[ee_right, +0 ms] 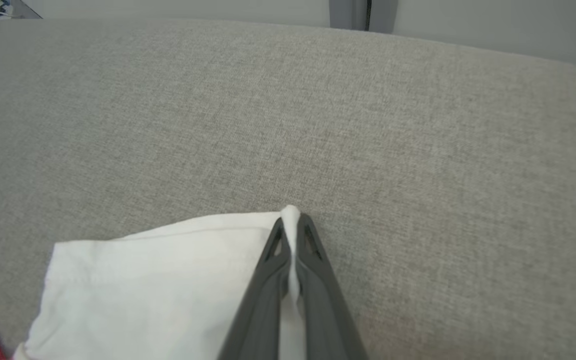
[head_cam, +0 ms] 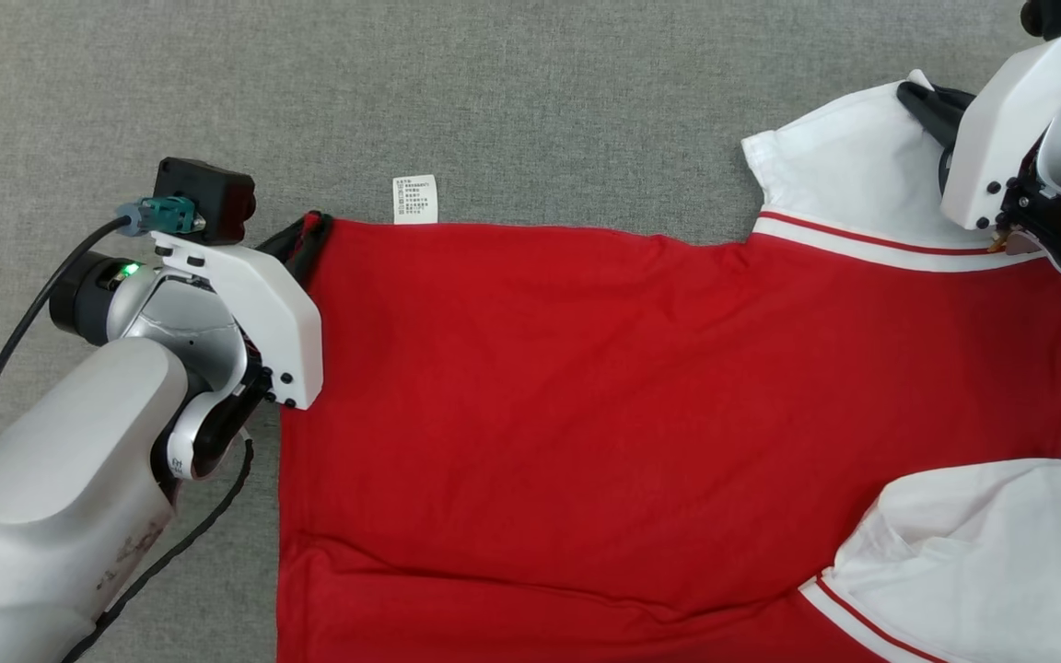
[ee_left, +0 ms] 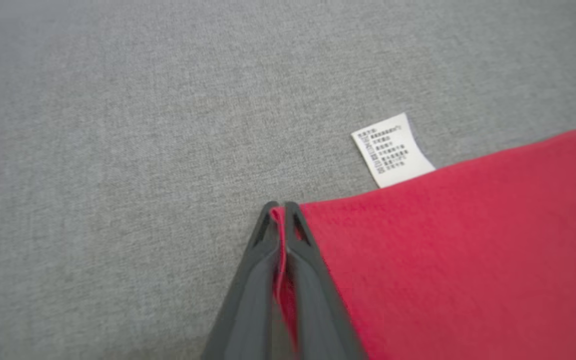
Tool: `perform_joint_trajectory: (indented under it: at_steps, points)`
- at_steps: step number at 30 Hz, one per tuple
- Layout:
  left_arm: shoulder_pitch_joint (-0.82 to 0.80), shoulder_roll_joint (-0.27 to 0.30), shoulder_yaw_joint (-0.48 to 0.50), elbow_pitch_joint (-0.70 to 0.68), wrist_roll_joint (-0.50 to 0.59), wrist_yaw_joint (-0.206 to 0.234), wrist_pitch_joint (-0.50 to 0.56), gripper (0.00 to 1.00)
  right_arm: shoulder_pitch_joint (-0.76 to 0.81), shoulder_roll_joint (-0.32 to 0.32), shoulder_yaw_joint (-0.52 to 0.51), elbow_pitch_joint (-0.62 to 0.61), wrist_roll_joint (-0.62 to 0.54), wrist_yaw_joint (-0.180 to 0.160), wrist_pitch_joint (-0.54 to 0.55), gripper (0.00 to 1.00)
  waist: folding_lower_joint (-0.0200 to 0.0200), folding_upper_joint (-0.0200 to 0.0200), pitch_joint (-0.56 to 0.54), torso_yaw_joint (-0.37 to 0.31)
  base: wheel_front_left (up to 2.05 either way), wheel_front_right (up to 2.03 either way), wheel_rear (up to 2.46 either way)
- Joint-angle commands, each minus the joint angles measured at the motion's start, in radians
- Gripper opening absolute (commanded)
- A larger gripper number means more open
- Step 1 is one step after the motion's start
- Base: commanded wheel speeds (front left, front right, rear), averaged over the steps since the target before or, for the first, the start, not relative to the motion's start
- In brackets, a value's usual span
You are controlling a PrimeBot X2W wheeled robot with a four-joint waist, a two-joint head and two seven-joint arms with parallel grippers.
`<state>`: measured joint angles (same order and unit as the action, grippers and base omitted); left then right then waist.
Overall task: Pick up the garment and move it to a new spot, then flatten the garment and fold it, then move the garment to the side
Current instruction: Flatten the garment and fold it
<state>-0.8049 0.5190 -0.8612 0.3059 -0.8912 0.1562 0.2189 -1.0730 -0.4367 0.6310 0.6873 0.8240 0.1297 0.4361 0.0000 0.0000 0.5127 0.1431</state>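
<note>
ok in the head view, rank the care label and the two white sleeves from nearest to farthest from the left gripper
Measured from the left gripper, shut on the shirt at its red corner:
1. care label, just to its right on the far edge.
2. far sleeve, upper right, pinched by the right gripper.
3. near sleeve, lower right.

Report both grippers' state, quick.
Left gripper: shut on the garment, at its red corner.
Right gripper: shut on the white sleeve.

Grey woven surface (head_cam: 530, 92), pale wall (ee_right: 468, 25) beyond it.
</note>
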Motion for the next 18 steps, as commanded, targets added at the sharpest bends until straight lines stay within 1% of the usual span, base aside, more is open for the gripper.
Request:
perform_joint_trajectory:
  at_steps: [1, 8, 14, 18]
  points:
    - [0.008, 0.013, -0.001, 0.003, -0.006, 0.001, -0.005, 0.0, 0.017, 0.005, 0.005, -0.008, 0.019, 0.002, -0.013, 0.0, 0.0, 0.0, -0.01, -0.001, 0.0, 0.0, 0.0]
    - [0.044, 0.038, 0.012, -0.01, -0.018, 0.007, -0.025, 0.0, 0.013, -0.011, 0.033, -0.033, 0.039, 0.002, -0.102, 0.0, 0.0, 0.0, -0.071, -0.014, 0.0, 0.0, 0.0]
    - [0.081, 0.06, 0.015, -0.01, -0.03, 0.0, -0.04, 0.0, 0.033, -0.029, 0.053, -0.033, 0.077, 0.002, -0.14, 0.0, 0.0, 0.0, -0.13, -0.031, 0.0, 0.0, 0.0]
    - [0.099, 0.065, 0.014, 0.001, -0.048, -0.017, -0.033, 0.0, 0.063, -0.038, 0.07, -0.032, 0.109, 0.002, -0.159, 0.0, 0.0, 0.0, -0.176, -0.043, 0.0, 0.0, 0.0]
